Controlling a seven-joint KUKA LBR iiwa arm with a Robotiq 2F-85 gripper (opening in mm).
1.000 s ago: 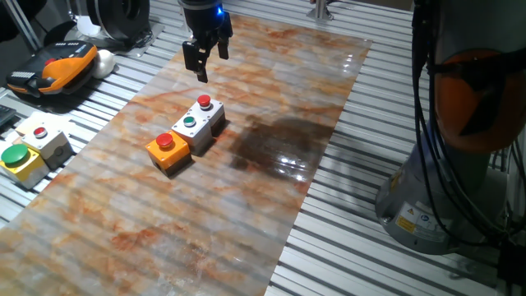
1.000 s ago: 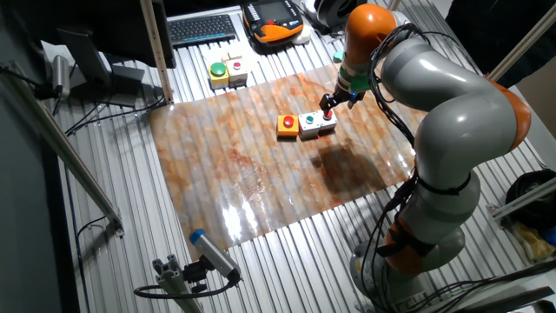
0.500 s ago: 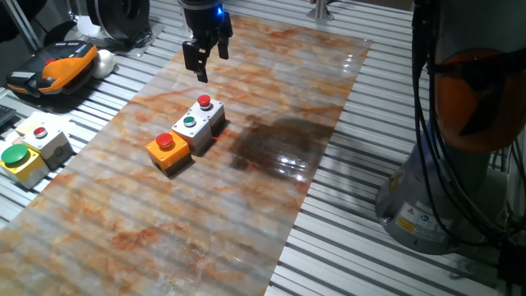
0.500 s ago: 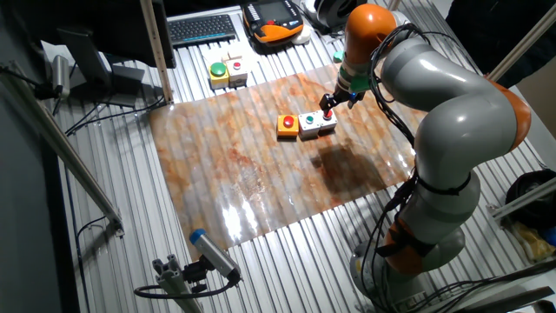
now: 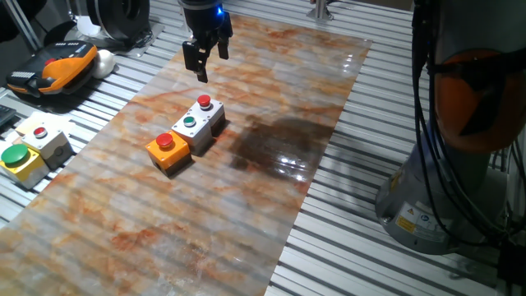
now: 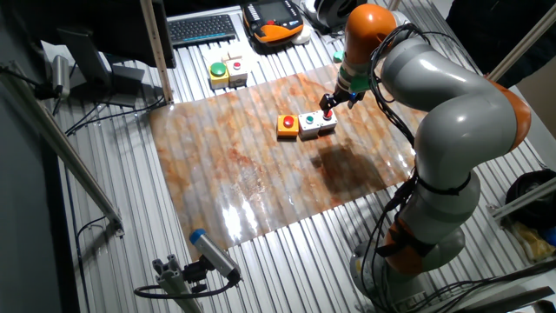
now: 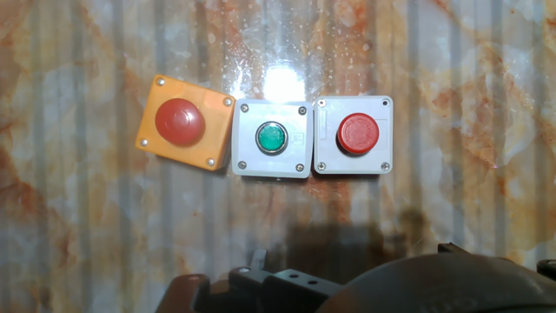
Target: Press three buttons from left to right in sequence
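Marbled orange-and-grey sheeting (image 5: pixel 246 189) covers the middle of a slatted metal table (image 5: pixel 394 263), filling most of one fixed view. At the right edge of that frame stands the grey and orange arm (image 6: pixel 443 113), its base on the slats beside the sheet. The gripper (image 5: pixel 205 59) hangs at upper centre of the frame, above the sheet and clear of the boxes, its two fingers (image 5: pixel 200 64) held apart with a visible gap.

The three buttons sit in a close row at the sheet's centre left. In the hand view they lie across the upper middle of the frame: the orange box (image 7: pixel 184 123) with a red cap at left, slightly turned and just touching its neighbour; the green-capped grey box (image 7: pixel 271 138) in the centre; the red-capped grey box (image 7: pixel 354 135) at right, edge to edge with it.

At the far left edge of the fixed view, off the sheet, a yellow box (image 5: pixel 20 160) with a large green button sits against a beige box (image 5: pixel 45 140) with a red one.
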